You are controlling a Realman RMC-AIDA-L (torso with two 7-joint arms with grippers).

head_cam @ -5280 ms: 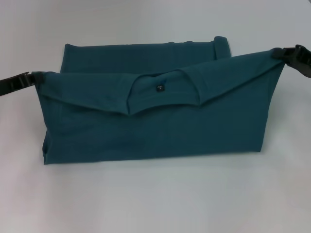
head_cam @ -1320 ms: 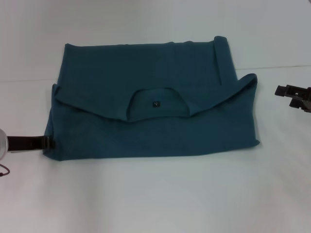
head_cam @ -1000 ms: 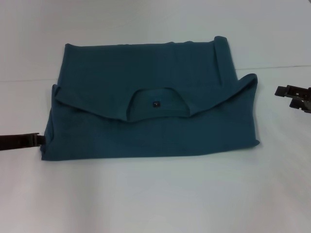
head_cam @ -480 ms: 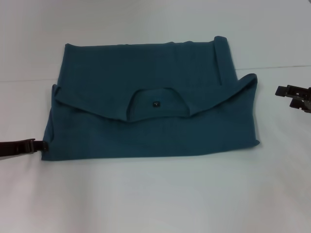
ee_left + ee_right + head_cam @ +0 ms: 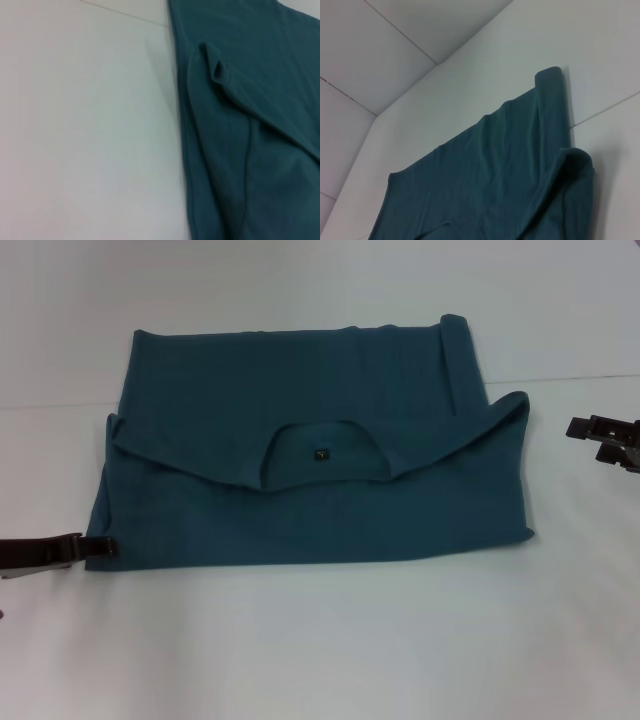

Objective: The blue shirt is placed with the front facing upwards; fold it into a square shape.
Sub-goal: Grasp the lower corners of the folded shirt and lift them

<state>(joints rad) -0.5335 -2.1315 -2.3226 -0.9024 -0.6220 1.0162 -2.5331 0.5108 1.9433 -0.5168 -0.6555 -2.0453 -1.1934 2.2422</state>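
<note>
Shirt [image 5: 310,470] lies folded across the white surface [image 5: 320,640], collar up. Left end effector [image 5: 100,549] has crept back to its near-left corner, touching the edge; grip cannot be told. Right end effector [image 5: 605,438] idles well clear, apparently open, empty. Likely next: sideways fold.

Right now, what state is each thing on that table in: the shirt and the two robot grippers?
blue shirt: lying on the table, folded across into a wide band, neck opening and small dark label showing on top; not yet a square.
left gripper: low at the shirt's near left corner, touching its edge.
right gripper: off to the shirt's right, clear of the cloth, holding nothing.
table: white, carrying the shirt.
</note>
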